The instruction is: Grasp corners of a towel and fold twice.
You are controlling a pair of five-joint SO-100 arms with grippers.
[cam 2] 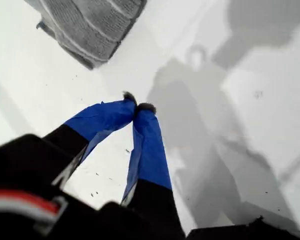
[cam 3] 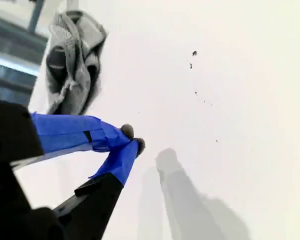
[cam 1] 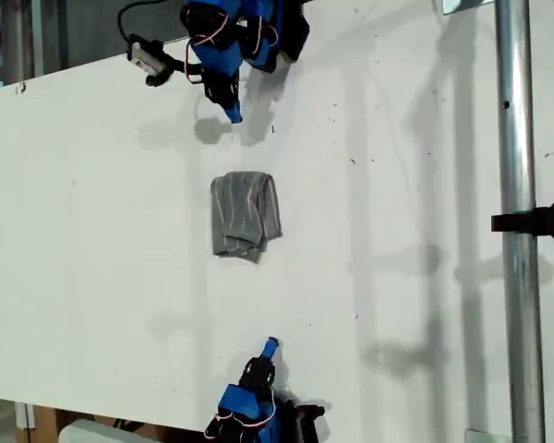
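While the towel lies folded into a small grey bundle near the middle of the white table, we hold our first gripper and our second gripper well apart from it, each with jaws together, gripping nothing.

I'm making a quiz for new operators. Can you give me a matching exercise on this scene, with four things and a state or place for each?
Things:
1. towel
2. my first gripper
3. metal pole
4. table

States or places:
A. white, with small dark specks
B. jaws closed on nothing
C. folded into a small grey bundle, lying between the two arms
D. runs top to bottom at the exterior view's right

Pairs: 1-C, 2-B, 3-D, 4-A
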